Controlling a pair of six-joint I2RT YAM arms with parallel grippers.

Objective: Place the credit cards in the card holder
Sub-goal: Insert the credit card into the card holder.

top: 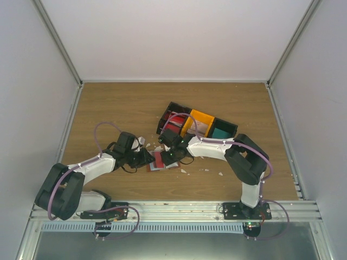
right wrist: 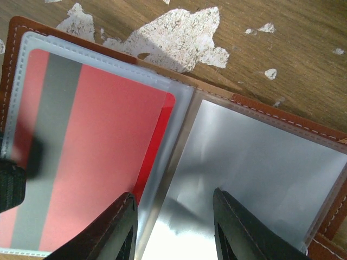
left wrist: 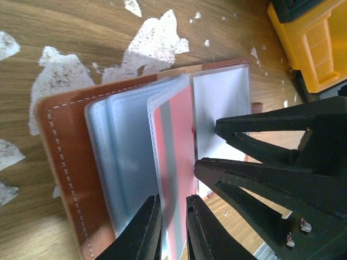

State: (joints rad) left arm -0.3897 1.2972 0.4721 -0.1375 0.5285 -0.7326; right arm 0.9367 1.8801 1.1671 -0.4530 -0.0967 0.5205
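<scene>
The brown leather card holder (top: 161, 162) lies open on the table, its clear sleeves fanned out; it also shows in the left wrist view (left wrist: 62, 157) and the right wrist view (right wrist: 293, 120). A red card (left wrist: 176, 141) with a grey stripe sits in one sleeve (right wrist: 103, 141). My left gripper (left wrist: 172, 201) is part open around the edge of that sleeve and card (top: 147, 158). My right gripper (right wrist: 172, 194) is part open, its jaws straddling the holder's spine and resting on the empty right sleeve (top: 171, 154). More red and teal cards lie in the bin tray.
A three-compartment bin tray (top: 198, 115) in black, orange and teal stands just behind the holder; its orange wall (left wrist: 309, 43) is close to my grippers. White torn scraps (left wrist: 157, 40) dot the wood around the holder (right wrist: 184, 38). White walls enclose the table.
</scene>
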